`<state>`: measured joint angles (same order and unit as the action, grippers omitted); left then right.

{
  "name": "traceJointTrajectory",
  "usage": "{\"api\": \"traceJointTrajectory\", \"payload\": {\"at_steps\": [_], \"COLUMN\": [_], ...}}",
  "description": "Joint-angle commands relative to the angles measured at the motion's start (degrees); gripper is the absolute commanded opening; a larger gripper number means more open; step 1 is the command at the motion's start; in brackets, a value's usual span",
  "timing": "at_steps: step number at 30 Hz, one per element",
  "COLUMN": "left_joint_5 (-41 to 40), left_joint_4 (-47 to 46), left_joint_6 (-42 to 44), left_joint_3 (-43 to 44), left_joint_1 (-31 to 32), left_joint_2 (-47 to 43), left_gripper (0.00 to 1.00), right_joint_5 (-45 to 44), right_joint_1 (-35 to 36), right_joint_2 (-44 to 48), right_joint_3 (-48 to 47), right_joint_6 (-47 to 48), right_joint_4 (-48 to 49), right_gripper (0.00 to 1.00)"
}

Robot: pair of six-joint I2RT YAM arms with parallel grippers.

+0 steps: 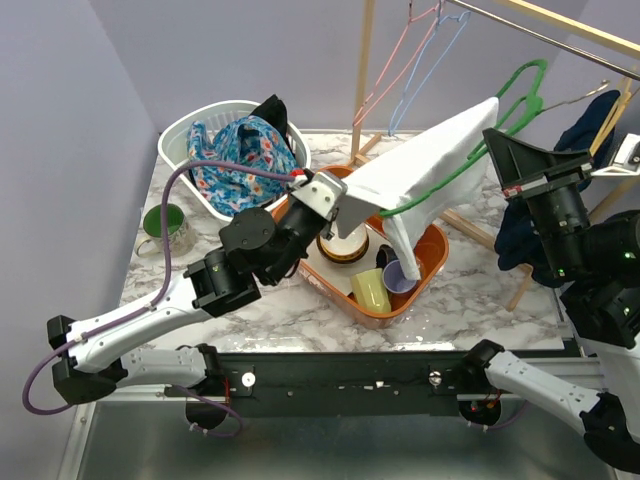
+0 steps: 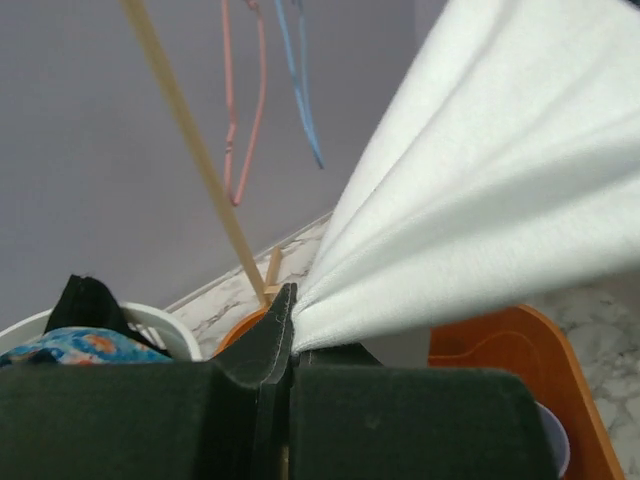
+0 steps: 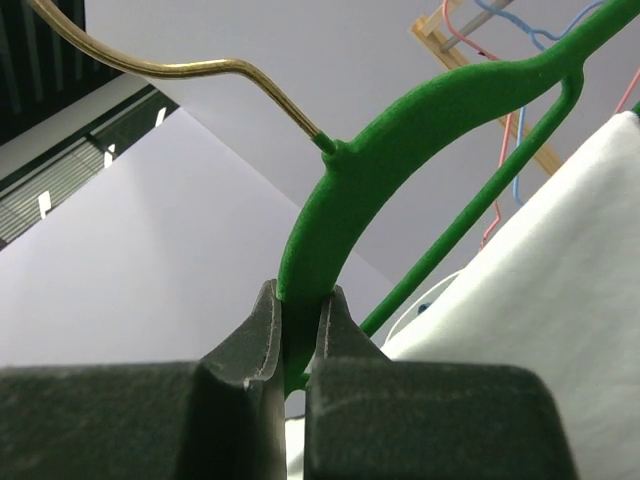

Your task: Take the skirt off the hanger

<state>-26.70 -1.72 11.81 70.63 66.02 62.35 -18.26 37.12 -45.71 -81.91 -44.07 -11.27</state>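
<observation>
A white skirt [image 1: 420, 165] hangs over a green hanger [image 1: 525, 90] held in the air above the table. My left gripper [image 1: 345, 205] is shut on the skirt's lower left corner; the left wrist view shows the white cloth [image 2: 480, 200] bunched between the closed fingers [image 2: 268, 335]. My right gripper [image 1: 500, 140] is shut on the hanger at its right end; the right wrist view shows the green shoulder [image 3: 400, 150] clamped between the fingers [image 3: 262, 330], with its brass hook [image 3: 170, 65] above and the skirt [image 3: 540, 320] at the right.
An orange tray [image 1: 435, 255] with cups and a bowl lies under the skirt. A white laundry basket [image 1: 200, 130] with floral cloth stands at back left, a green cup [image 1: 160, 222] beside it. A wooden rack [image 1: 575, 35] holds pink and blue hangers [image 1: 410, 60] and dark clothes [image 1: 595, 125].
</observation>
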Motion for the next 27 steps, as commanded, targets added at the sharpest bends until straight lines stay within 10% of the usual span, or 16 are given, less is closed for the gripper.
{"api": "traceJointTrajectory", "payload": {"at_steps": [1, 27], "left_joint_5": [-16.45, -15.49], "left_joint_4": [1.63, 6.84], "left_joint_6": [4.00, 1.88], "left_joint_3": [3.02, 38.88], "left_joint_1": [-3.00, -26.19], "left_joint_2": [-1.00, 17.72], "left_gripper": [0.00, 0.00], "right_joint_5": [-4.41, -0.02], "right_joint_1": [-0.03, -0.03], "right_joint_2": [4.75, 9.41], "right_joint_3": [-1.94, 2.89], "right_joint_6": [1.18, 2.33], "right_joint_4": [5.20, 2.04], "right_gripper": [0.01, 0.01]}}
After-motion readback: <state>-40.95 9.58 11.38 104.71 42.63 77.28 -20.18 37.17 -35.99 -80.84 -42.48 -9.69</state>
